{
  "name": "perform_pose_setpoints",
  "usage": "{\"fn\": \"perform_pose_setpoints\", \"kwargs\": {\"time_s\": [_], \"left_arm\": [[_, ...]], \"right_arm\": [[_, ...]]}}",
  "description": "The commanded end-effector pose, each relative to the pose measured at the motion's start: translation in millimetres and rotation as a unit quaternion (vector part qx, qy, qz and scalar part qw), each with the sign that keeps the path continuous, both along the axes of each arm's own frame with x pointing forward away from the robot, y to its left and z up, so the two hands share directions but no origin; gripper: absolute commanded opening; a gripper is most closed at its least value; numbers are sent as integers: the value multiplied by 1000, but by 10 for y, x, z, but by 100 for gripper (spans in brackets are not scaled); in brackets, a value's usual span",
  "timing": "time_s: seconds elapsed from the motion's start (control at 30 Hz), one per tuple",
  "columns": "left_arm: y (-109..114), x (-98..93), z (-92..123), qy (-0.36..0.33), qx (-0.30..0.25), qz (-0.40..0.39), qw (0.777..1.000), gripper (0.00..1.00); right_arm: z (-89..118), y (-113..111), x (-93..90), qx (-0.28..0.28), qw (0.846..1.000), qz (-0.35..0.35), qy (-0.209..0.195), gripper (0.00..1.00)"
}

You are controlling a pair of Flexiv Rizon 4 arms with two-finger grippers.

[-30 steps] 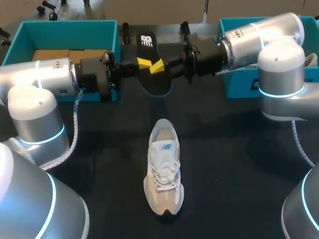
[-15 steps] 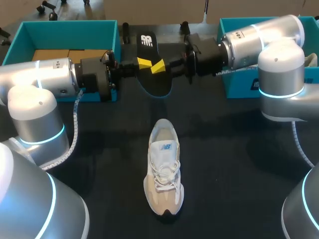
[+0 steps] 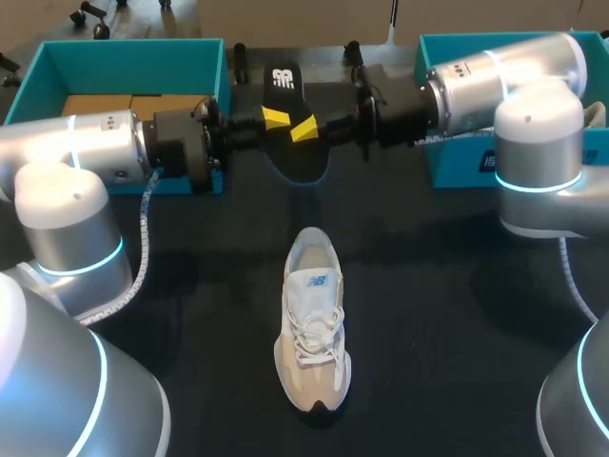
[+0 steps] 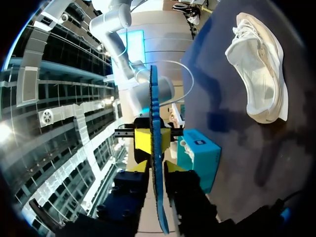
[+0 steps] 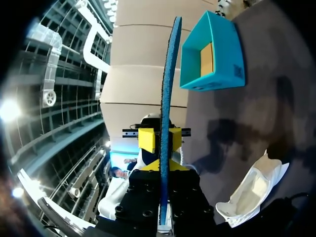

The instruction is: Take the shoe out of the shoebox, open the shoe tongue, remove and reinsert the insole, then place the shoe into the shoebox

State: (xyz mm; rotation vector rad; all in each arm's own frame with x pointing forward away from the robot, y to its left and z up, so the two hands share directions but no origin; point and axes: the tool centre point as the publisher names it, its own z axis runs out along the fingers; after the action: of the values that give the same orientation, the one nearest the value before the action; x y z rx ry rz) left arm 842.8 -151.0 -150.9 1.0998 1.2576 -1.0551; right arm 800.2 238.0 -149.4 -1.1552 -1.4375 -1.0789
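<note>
so the black table [image 3: 428, 314] takes up pretty much everything, and the shoe [image 3: 312, 324] sits right about in the middle of it, so I'll place stuff off that; the left arm [image 3: 86, 143] comes in on the shoe's far left and reaches across toward the middle, the right arm [image 3: 504, 76] does the same from the far right, and both end up behind the shoe, well apart from it; left teal box [image 3: 57, 57] is back and off to the left of the shoe, open on top with brown cardboard showing inside; right teal box [image 3: 447, 171] is back and to the right of the shoe, partly behind the right arm; the shoe itself is white and beige, upright on its sole, laces up, nobody touching it; the insole [image 3: 297, 157] is black on top and blue underneath, out of the shoe and held up off the table straight behind it, between the two boxes; left gripper [image 3: 274, 117] has its yellow tips pressed on the insole from both sides; right gripper [image 3: 304, 129] is pinching the same insole just beside it, from the opposite edge
</note>
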Motion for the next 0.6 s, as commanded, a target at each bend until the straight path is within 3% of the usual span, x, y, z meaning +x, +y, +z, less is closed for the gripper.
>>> {"fn": "perform_pose_setpoints", "kwargs": {"time_s": [0.03,0.27,0.37,0.6], "left_arm": [[193,-71,81,12,20,-13,1000,100],[533,-152,165,39,67,-27,997,100],[633,-184,143,22,136,-22,990,100],[633,-184,143,22,136,-22,990,100]], "right_arm": [[-28,-57,-89,5,1000,-16,-10,0],[-83,-156,-135,12,999,-23,-29,0],[-109,-191,-128,18,999,-22,-32,0],[-109,-191,-128,18,999,-22,-32,0]]}}
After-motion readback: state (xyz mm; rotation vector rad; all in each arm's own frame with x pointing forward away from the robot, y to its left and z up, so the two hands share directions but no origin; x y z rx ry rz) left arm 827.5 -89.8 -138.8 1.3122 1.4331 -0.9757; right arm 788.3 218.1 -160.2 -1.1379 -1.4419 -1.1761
